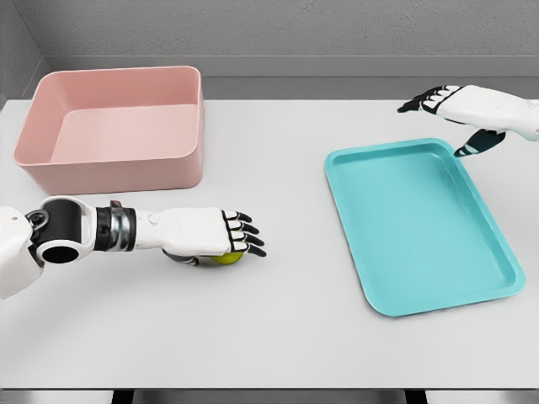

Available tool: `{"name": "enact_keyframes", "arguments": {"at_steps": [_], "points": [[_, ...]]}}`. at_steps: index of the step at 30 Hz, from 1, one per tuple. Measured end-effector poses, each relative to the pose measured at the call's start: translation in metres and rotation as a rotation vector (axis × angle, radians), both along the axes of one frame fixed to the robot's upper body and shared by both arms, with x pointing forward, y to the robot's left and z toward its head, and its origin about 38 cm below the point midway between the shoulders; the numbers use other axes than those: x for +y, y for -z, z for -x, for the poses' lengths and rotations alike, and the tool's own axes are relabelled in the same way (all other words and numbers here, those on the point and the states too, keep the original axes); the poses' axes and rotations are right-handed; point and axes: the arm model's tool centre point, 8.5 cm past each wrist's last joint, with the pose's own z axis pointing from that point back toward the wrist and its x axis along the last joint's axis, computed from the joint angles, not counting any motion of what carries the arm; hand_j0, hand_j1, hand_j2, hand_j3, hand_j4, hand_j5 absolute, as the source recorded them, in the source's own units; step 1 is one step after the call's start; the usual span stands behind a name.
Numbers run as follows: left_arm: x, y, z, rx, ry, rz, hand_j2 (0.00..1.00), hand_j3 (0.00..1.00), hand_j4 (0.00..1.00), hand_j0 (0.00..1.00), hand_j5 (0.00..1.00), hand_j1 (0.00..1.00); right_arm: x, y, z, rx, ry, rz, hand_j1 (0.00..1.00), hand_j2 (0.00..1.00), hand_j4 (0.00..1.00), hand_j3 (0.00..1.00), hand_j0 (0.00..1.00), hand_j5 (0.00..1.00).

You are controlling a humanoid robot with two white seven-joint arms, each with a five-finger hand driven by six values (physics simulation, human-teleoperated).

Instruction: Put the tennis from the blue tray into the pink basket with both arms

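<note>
From the head view, a white table point(278, 337) meets a grey wall, bearing the pink basket point(118, 172) far left and blue tray point(472, 295) right, while the left hand point(206, 234) covers the tennis ball point(226, 258) mid-table, fingers barely curled, and the right hand point(472, 109) hovers relaxed beyond the tray.

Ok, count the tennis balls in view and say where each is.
1. The tennis ball sits on the table under the left hand, off the blue tray. No others are visible.
</note>
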Motion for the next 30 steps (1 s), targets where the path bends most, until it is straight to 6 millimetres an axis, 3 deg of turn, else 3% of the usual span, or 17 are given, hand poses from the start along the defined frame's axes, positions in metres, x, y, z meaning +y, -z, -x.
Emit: {"name": "enact_keyframes", "arguments": {"at_steps": [7, 11, 22, 26, 30], "points": [[0.0009, 0.001, 0.0002, -0.002, -0.001, -0.005, 1.0, 1.0, 1.0, 1.0, 1.0, 1.0, -0.0035, -0.0008, 0.0004, -0.001, 0.007, 0.003, 1.0, 1.0, 1.0, 1.0, 1.0, 1.0], [0.0014, 0.001, 0.0002, -0.002, -0.001, -0.006, 0.88, 0.88, 0.88, 0.88, 0.88, 0.88, -0.0042, -0.0002, 0.0007, 0.001, 0.009, 0.003, 1.0, 1.0, 1.0, 1.0, 1.0, 1.0], [0.003, 0.0016, 0.0009, 0.005, -0.005, -0.002, 0.72, 0.72, 0.72, 0.72, 0.72, 0.72, -0.0041, -0.0003, 0.0007, 0.001, 0.009, 0.003, 1.0, 1.0, 1.0, 1.0, 1.0, 1.0], [0.0034, 0.0015, 0.0009, 0.007, -0.006, -0.001, 0.6, 0.6, 0.6, 0.6, 0.6, 0.6, -0.0042, -0.0003, 0.0008, 0.001, 0.009, 0.003, 1.0, 1.0, 1.0, 1.0, 1.0, 1.0], [0.0033, 0.0013, 0.0011, 0.009, -0.006, 0.001, 0.6, 0.6, 0.6, 0.6, 0.6, 0.6, -0.0043, -0.0004, 0.0008, 0.0, 0.009, 0.003, 1.0, 1.0, 1.0, 1.0, 1.0, 1.0]]}}
